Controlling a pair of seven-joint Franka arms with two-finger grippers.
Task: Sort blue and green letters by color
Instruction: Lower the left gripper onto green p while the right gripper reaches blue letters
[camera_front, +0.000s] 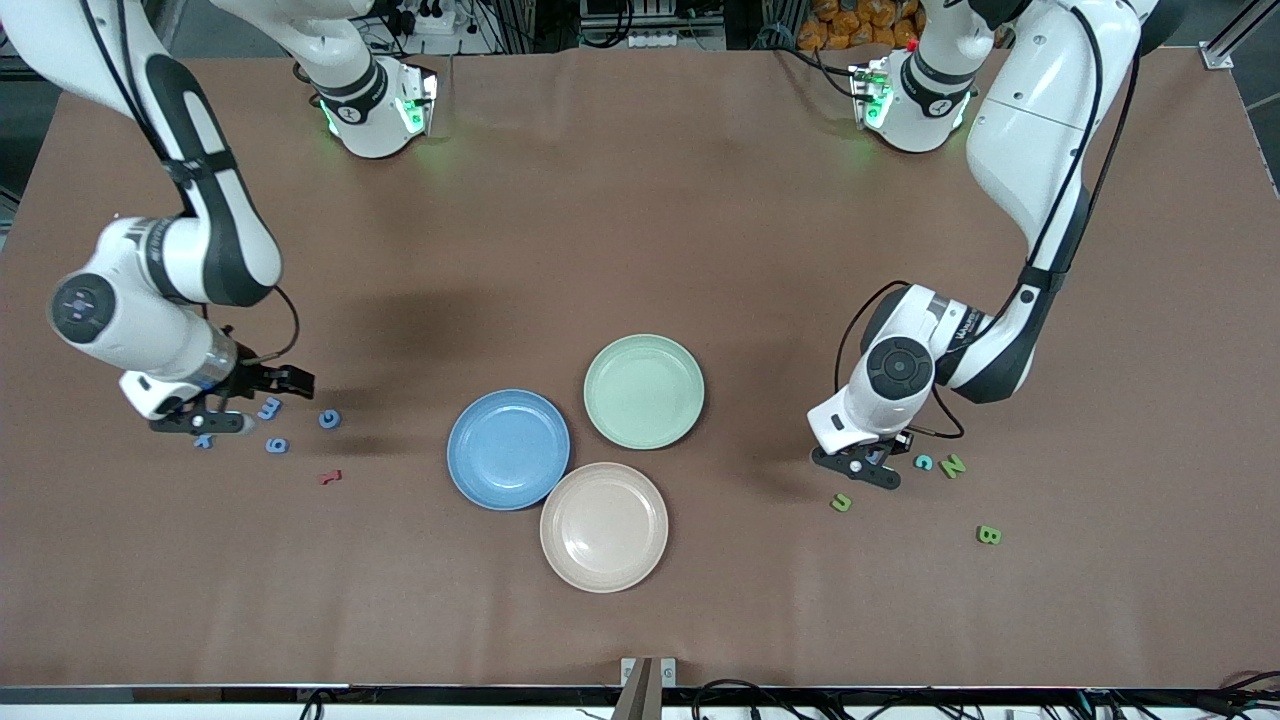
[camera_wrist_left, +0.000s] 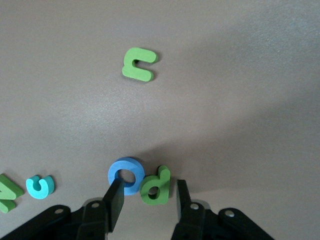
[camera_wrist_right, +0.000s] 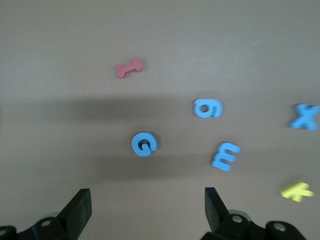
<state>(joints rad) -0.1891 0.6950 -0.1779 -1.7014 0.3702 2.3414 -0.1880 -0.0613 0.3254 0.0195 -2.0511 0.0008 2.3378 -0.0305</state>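
Note:
Blue letters lie near my right gripper (camera_front: 272, 400): a G (camera_front: 329, 419), a 6 (camera_front: 277, 445), an m-shaped piece (camera_front: 268, 408) and an x (camera_front: 204, 440). In the right wrist view the G (camera_wrist_right: 144, 144) lies ahead of my open, empty right gripper (camera_wrist_right: 147, 207). My left gripper (camera_front: 868, 466) is low over letters at the left arm's end. In the left wrist view it (camera_wrist_left: 148, 200) is open, with a green d (camera_wrist_left: 156, 186) between its fingers and a blue O (camera_wrist_left: 126, 175) at one fingertip (camera_wrist_left: 115, 197). Green u (camera_front: 842, 502), N (camera_front: 953, 465) and B (camera_front: 988, 535) lie around it.
Three plates sit mid-table: blue (camera_front: 470, 480), pale green (camera_front: 690, 365) and beige (camera_front: 570, 565), the last nearest the front camera. A dark red letter (camera_front: 330, 477) lies near the blue letters. A yellow letter (camera_wrist_right: 296, 190) lies by them. A teal c (camera_front: 923, 462) lies beside the N.

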